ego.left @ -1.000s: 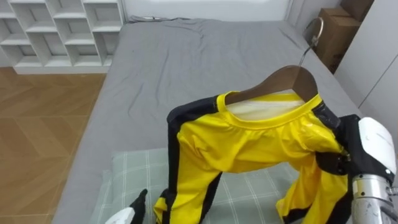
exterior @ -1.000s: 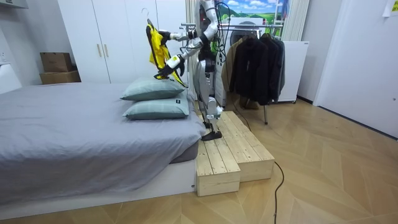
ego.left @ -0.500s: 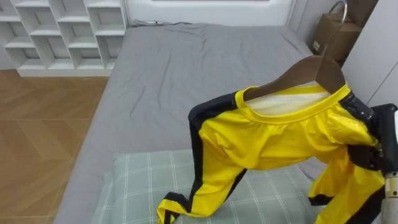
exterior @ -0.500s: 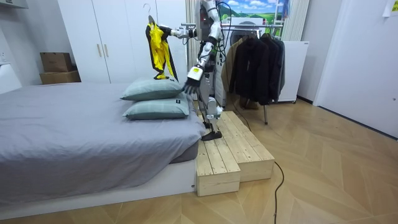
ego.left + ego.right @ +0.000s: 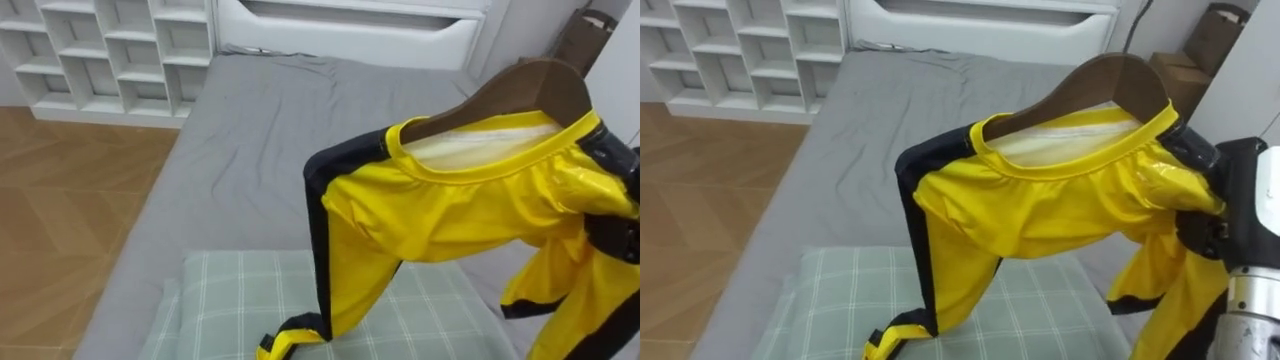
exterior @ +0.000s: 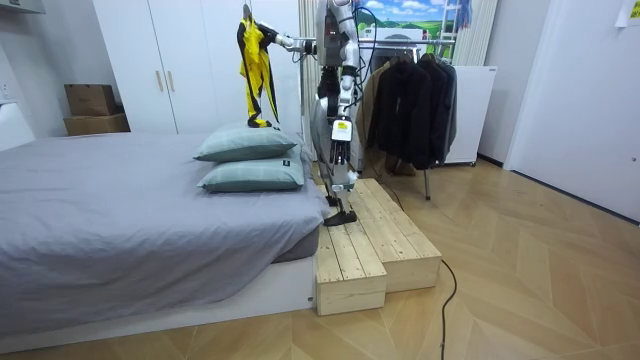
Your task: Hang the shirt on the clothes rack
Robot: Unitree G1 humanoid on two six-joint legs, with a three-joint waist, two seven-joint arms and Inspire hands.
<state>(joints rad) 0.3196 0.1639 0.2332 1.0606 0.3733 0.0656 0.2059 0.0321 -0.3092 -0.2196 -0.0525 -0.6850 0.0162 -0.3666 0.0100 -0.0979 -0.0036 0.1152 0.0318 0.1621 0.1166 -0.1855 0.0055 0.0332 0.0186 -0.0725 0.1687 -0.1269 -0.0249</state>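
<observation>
Over the checked pillow [image 5: 230,300], the right robot hand [image 5: 1205,235] grips one end of the wooden hanger [image 5: 520,85], the yellow garment [image 5: 450,215] already on it (the left robot hand [image 6: 337,138] hangs idle). The bed [image 5: 250,130] lies beyond. Hooking the hanger onto the clothes rail [image 6: 400,38] remains, I judge.

Bright, even, diffuse light. Soft shadows in bed [image 5: 250,130] creases; sheen on yellow garment [image 5: 1060,210] beside right robot hand [image 5: 1243,200].
</observation>
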